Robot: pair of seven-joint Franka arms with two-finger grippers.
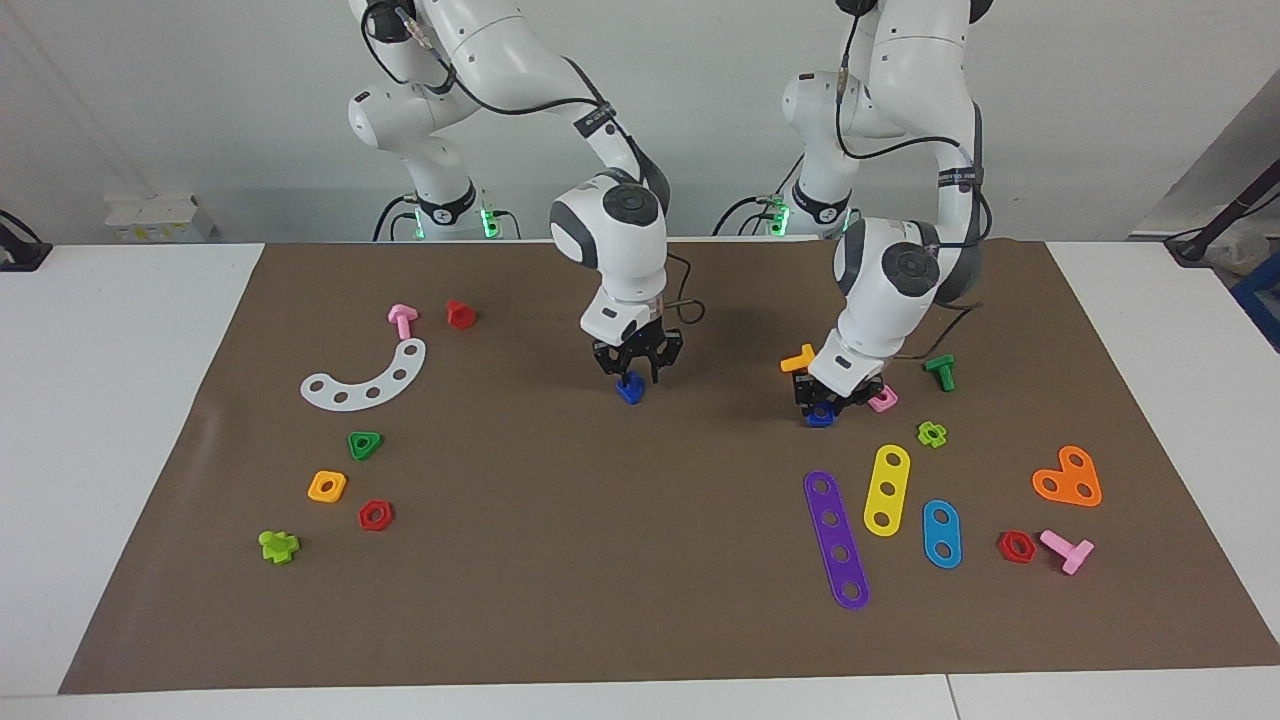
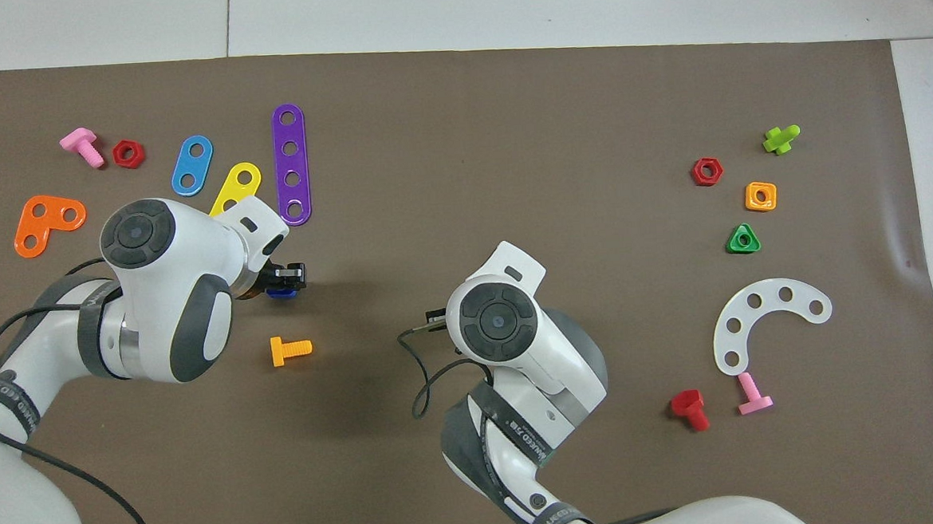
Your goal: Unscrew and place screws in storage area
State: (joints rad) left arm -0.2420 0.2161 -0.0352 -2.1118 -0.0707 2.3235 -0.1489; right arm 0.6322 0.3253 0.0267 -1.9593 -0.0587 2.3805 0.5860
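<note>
Screws: we see two dark-blue pieces. One blue screw (image 1: 630,388) sits at the centre of the facing view, on the brown mat (image 1: 640,600) that covers the desk (image 1: 120,450). The right gripper (image 1: 636,372) is right over it, its jaws spread on either side of the piece's top; we cannot tell whether they press on it. In the overhead view this screw is hidden under the right arm's wrist.

The second blue piece (image 1: 820,416) lies right of centre in the facing view, under the left gripper (image 1: 835,400). That gripper is low on it, and in the overhead view its black tips (image 2: 287,273) flank the blue piece (image 2: 280,292) at centre left. These jaws are about half open; we cannot tell whether they grip.

Beside the left gripper in the facing view we see an orange bolt (image 1: 798,358), a pink piece (image 1: 883,400) and a green bolt (image 1: 941,371). Lower right in that view lie a purple strip (image 1: 836,540), a yellow strip (image 1: 886,489), a blue strip (image 1: 941,533), an orange heart-shaped plate (image 1: 1068,478), a red nut (image 1: 1016,546) and a pink bolt (image 1: 1067,549).

At the left of the facing view we see a white curved strip (image 1: 365,380), a pink bolt (image 1: 402,320), a red bolt (image 1: 460,313), a green triangular nut (image 1: 365,444), an orange square nut (image 1: 327,486), another red nut (image 1: 375,515) and a lime piece (image 1: 278,545).
</note>
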